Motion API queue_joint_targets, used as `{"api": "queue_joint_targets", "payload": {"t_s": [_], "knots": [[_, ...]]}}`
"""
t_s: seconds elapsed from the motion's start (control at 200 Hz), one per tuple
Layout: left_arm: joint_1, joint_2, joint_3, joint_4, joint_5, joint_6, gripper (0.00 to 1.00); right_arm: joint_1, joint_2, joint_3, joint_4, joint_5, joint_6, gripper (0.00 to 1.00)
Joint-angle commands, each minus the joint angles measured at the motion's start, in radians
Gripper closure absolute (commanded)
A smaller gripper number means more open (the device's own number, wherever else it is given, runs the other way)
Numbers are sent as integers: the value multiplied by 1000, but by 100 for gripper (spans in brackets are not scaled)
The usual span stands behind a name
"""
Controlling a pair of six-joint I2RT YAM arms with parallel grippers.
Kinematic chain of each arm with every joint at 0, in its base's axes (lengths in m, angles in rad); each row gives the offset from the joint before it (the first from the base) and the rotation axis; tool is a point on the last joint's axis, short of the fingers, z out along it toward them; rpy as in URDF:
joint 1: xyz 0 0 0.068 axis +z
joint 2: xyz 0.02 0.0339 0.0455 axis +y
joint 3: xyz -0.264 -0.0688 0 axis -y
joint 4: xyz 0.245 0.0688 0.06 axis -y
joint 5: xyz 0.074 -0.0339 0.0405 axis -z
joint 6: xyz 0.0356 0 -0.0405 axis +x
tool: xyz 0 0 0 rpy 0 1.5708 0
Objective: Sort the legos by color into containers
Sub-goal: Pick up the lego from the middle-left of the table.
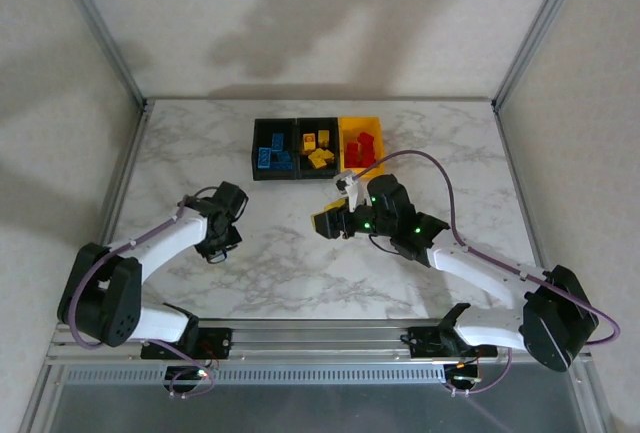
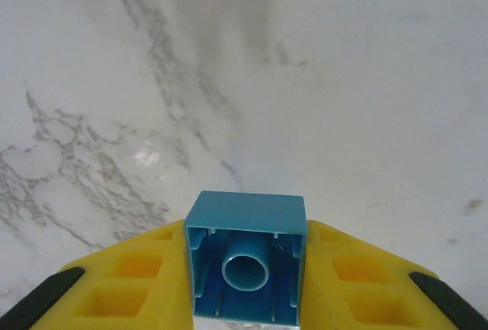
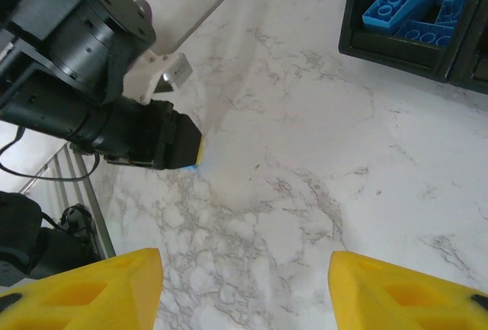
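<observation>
A blue lego (image 2: 245,257) sits hollow side toward the camera between my left gripper's (image 2: 245,288) yellow fingers (image 2: 137,284), which are shut on it just above the marble. From above, the left gripper (image 1: 222,243) is at the table's left middle. My right gripper (image 3: 244,292) is open and empty over bare marble, near the table's centre (image 1: 332,223). The containers stand at the back: a black bin (image 1: 256,148) with blue legos (image 1: 273,156), a black bin (image 1: 318,123) with yellow legos (image 1: 320,151), and a yellow bin (image 1: 362,121) with red legos (image 1: 362,151).
In the right wrist view the left arm (image 3: 84,78) reaches in from the upper left, and the black bin's wall (image 3: 381,36) with blue legos (image 3: 396,2) is at the upper right. Aluminium frame posts (image 1: 120,53) border the marble table (image 1: 300,273).
</observation>
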Motion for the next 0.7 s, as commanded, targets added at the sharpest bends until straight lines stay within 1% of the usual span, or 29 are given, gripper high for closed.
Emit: {"api": "queue_joint_targets", "payload": {"t_s": [0.0, 0.37, 0.501, 0.696], "knots": [[-12, -23, 54, -13, 12, 0, 76, 6, -28, 10, -11, 30, 7, 41], [-62, 8, 179, 7, 27, -6, 76, 6, -25, 19, -13, 67, 13, 41], [-89, 65, 272, 31, 23, -5, 76, 7, -23, 32, -30, 91, 10, 41], [-124, 194, 448, 75, 8, 13, 76, -14, -2, 57, -52, 157, 46, 41]]}}
